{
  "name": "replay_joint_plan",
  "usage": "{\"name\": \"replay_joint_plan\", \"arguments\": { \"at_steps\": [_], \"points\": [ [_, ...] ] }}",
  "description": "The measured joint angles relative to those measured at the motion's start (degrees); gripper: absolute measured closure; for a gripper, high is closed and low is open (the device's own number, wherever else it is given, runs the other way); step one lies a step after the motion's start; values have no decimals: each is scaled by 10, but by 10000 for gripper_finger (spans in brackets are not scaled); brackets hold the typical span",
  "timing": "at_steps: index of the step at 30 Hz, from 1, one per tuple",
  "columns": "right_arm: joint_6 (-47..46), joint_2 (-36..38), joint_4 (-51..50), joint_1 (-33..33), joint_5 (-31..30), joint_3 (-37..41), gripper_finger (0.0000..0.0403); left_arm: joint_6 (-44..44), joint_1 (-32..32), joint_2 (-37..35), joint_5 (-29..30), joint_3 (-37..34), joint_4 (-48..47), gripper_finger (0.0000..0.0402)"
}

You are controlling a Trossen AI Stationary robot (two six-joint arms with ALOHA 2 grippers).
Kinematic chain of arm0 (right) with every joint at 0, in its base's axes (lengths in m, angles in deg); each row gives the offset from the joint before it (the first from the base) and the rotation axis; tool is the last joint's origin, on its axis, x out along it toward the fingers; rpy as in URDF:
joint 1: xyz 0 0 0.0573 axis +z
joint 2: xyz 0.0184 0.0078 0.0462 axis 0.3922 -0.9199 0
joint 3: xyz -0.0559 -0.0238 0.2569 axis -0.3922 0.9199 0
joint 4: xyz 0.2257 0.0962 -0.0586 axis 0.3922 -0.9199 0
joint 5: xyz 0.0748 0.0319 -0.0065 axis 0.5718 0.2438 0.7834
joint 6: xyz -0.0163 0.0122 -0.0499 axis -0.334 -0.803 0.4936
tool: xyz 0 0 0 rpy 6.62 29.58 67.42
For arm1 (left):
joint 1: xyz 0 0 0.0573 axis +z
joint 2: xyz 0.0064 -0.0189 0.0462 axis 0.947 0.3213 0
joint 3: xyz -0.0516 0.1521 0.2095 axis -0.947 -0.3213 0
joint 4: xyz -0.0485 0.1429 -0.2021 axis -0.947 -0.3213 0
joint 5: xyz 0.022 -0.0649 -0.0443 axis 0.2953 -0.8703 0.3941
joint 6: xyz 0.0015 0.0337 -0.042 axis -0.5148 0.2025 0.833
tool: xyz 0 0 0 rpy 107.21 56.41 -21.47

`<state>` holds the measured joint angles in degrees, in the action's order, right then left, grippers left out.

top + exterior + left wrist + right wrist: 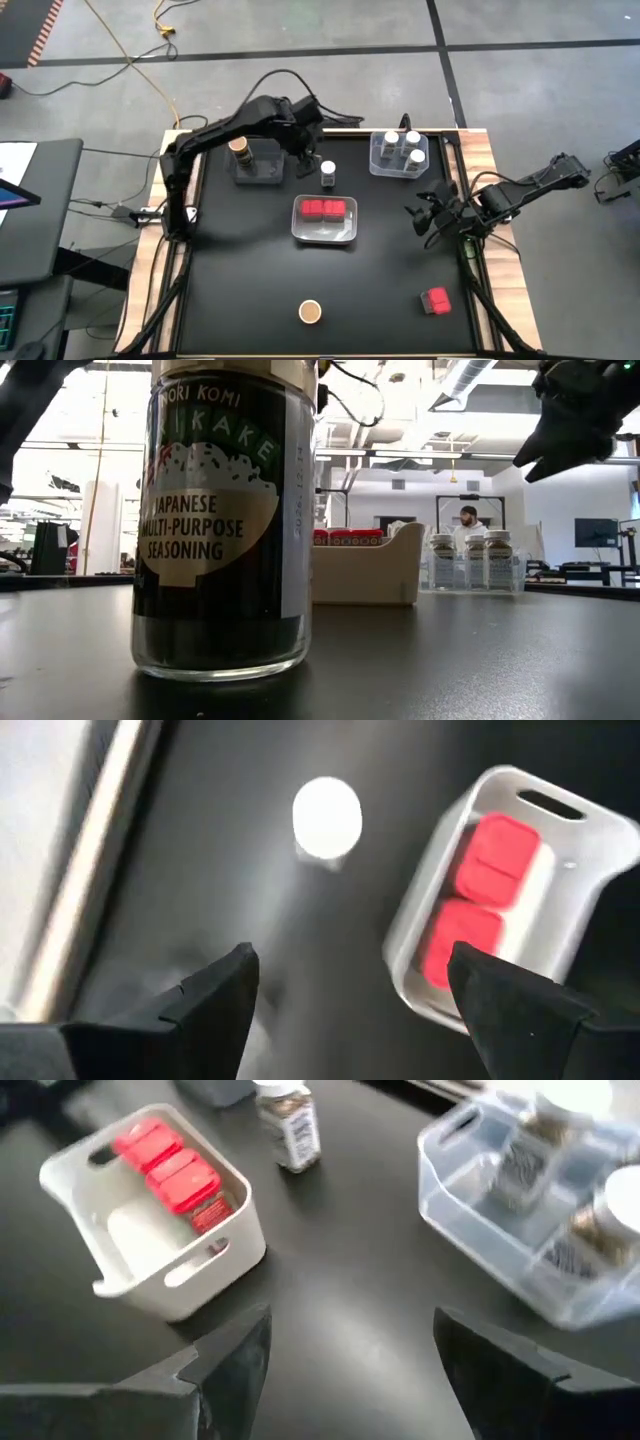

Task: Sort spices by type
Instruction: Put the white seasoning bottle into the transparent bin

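A: State the contents of each container.

B: White bin (325, 232), surface centre: two red blocks (324, 209) side by side at one end, remainder bare. Clear tray (399, 156), far right: three white-lidded jars (401, 146), upright. Grey tray (258, 170), far left: one brown-topped jar (240, 149), upright.

A: Items outside containers?

B: Three. A fourth white-lidded jar (328, 173) stands on the surface (240, 270) between the grey tray and the clear tray. A second brown-topped jar (310, 312) stands at the near edge. A third red block (435, 301) lies near the right corner.

A: Left gripper (302, 158) status?

B: Jaws released, nothing between them. The lone white-lidded jar is just beyond and below the jaws; the white bin lies to one side of them.

A: Right gripper (420, 217) status?

B: Jaws released, empty, raised over the right side. The white bin is ahead of one jaw, the clear tray ahead of the other.
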<state>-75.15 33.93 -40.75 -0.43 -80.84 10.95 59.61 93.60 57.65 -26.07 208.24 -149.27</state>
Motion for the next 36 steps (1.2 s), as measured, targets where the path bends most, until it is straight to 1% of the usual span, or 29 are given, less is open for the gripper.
{"name": "replay_joint_plan", "arguments": {
  "at_steps": [2,4,6,8,10,13,16,18,20,22,24,26,28,30,32,36],
  "points": [
    [51,0,12,-2,-1,0,97,28,-5,-10,0,0,-30,91],
    [90,0,26,-10,-2,0,97,19,-15,-15,0,-6,-30,91],
    [127,0,52,-18,-3,0,97,14,-29,-19,-2,-28,-12,91],
    [163,0,86,-27,-3,0,97,13,-44,-31,-17,-71,39,91],
    [195,0,125,-34,-2,0,97,10,-57,-54,-49,-137,122,91],
    [223,-1,174,-42,0,0,97,-2,-74,-99,-103,-258,259,91],
    [252,-8,191,-52,10,0,97,23,-88,-155,-110,-383,376,91],
    [276,-18,197,-63,18,0,97,36,-94,-205,-108,-460,453,91],
    [294,-34,225,-83,31,0,97,43,-98,-259,-104,-530,513,91],
    [325,-56,282,-112,63,0,97,48,-100,-317,-94,-596,557,91],
    [374,-86,369,-151,115,0,97,55,-101,-376,-73,-652,582,91],
    [418,-120,456,-193,169,-2,97,59,-100,-435,-51,-699,607,91],
    [448,-158,508,-234,211,-23,97,57,-100,-490,-34,-740,632,91],
    [478,-193,510,-271,249,-64,97,52,-100,-537,-27,-770,649,91],
    [507,-233,490,-304,288,-116,97,50,-100,-577,-24,-794,659,91],
    [573,-320,442,-352,347,-215,97,41,-100,-631,-3,-826,655,91]
  ]
}}
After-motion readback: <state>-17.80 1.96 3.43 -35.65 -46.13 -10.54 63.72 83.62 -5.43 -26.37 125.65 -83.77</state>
